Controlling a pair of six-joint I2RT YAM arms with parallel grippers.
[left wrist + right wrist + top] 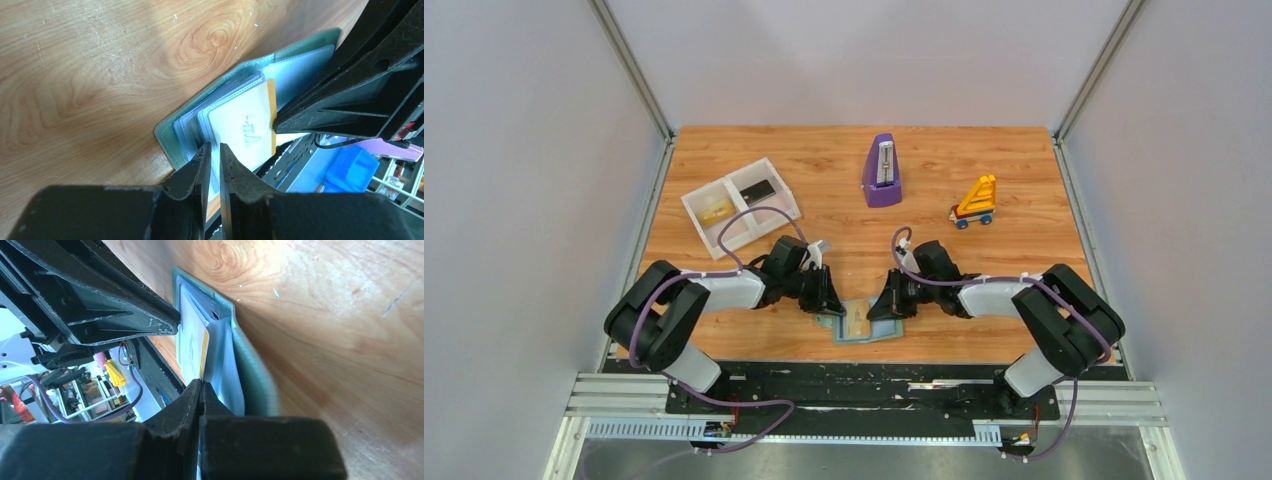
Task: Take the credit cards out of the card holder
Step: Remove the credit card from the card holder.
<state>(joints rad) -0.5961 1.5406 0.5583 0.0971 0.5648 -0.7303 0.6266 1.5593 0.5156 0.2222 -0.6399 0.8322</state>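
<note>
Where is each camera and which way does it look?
Top camera: high behind the robot, looking down on the brown wooden table; left arm and right arm show.
Left wrist camera: on left wrist, faces pale teal bifold card holder; left tool shows.
Right wrist camera: faces that holder from the opposite side; right tool shows.
Both wrist views share the yellow-edged pale card.

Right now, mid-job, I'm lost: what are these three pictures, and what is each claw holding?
Two robot arms sit at a wooden table. The wide picture looks down from above; the other two come from each wrist's camera. On the table: a white tray with a yellowish card and a dark card, a purple metronome, a wheeled toy, and the open card holder. The left gripper seems to pinch a holder pocket; the right gripper is shut on the edge of a white-and-orange card inside it.
</note>
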